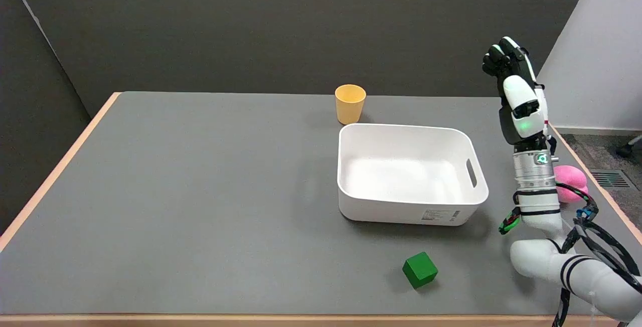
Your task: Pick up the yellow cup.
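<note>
The cup (349,104) stands upright on the grey counter (175,206), toward the far edge and a little right of the middle, its open mouth up. It is yellow and sits just beyond the far left corner of the bin (471,201), close to that corner, though whether the two touch cannot be told. The bin is white, rectangular with rounded corners, and has a slot handle cut in its right wall and a small label on its near wall. A green cube (420,270) lies on the counter near the front edge, apart from the bin and a little to the near side of it, turned slightly so one corner points forward. At the right edge of the counter a pink object (570,182) shows partly behind the arm; its shape cannot be made out fully. The right arm (551,262) comes in from the lower right and rises upright, black cables running along it, a green light glowing at the wrist. The robot hand (514,89) is raised in the air above the counter's right side, right of the bin and well apart from the cup. Its fingers (496,58) are curled in at the top with nothing in them, so it holds nothing and touches nothing.
</note>
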Robot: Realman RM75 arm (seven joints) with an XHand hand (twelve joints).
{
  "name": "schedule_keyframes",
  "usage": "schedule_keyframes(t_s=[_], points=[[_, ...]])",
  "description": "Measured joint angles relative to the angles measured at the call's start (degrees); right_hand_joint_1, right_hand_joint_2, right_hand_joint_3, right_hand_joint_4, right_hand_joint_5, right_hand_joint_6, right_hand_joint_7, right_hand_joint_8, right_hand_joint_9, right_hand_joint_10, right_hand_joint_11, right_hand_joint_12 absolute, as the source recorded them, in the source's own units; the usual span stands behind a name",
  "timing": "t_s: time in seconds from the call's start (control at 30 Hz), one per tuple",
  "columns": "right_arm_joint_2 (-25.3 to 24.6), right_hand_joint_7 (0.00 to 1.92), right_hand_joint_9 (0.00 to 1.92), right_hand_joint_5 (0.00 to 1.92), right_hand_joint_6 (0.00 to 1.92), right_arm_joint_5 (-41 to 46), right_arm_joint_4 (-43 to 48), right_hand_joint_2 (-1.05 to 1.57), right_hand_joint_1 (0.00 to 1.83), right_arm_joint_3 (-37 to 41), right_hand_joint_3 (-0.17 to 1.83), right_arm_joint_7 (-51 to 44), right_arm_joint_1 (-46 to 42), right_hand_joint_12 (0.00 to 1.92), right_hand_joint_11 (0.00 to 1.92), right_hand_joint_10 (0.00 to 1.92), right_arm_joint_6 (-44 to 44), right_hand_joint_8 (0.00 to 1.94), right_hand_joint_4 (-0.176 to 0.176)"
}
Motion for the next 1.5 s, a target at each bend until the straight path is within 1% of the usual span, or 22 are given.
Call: schedule_keyframes(t_s=[0.23, 0.43, 0.6, 0.8, 1.0, 1.13, 1.37, 1.43, 1.5], points=[[0.6, 0.26, 0.17, 0.18, 0.45, -1.4, 1.4, 0.66, 0.45, 0.9, 0.98, -0.4, -1.0, 1.00, 0.00, 0.68, 0.2, 0.37, 0.039], [1.3, 0.28, 0.17, 0.20, 0.47, -2.7, 4.3, 0.65, 0.50, 2.2, 0.98, -3.1, -2.3, 1.00, 0.00, 0.70, 0.2, 0.39, 0.029], [2.6, 0.29, 0.18, 0.21, 0.48, -3.4, 8.1, 0.65, 0.56, 3.7, 0.98, -7.6, -3.4, 1.00, 0.00, 0.71, -0.7, 0.41, 0.027], [4.7, 0.30, 0.19, 0.21, 0.47, -4.1, 13.9, 0.64, 0.58, 5.5, 0.98, -16.6, -4.3, 1.04, 0.00, 0.72, -4.5, 0.41, 0.028], [6.4, 0.31, 0.20, 0.22, 0.47, -5.1, 19.4, 0.65, 0.59, 6.7, 0.98, -27.5, -2.2, 1.06, 0.00, 0.72, -12.4, 0.40, 0.032], [6.9, 0.33, 0.22, 0.23, 0.48, -5.8, 22.1, 0.64, 0.60, 6.8, 0.99, -34.3, 1.3, 1.09, 0.02, 0.73, -18.7, 0.41, 0.040], [6.5, 0.33, 0.24, 0.23, 0.49, -7.3, 24.8, 0.64, 0.61, 3.3, 0.99, -45.5, 12.5, 1.10, 0.03, 0.73, -32.1, 0.41, 0.049], [6.1, 0.28, 0.21, 0.21, 0.47, -8.2, 24.9, 0.63, 0.60, 1.6, 0.99, -47.7, 15.8, 1.09, 0.03, 0.70, -35.6, 0.36, 0.059], [5.5, 0.26, 0.19, 0.20, 0.42, -9.3, 24.6, 0.64, 0.61, -0.2, 0.93, -49.6, 19.2, 1.11, 0.01, 0.66, -39.0, 0.31, 0.063]])
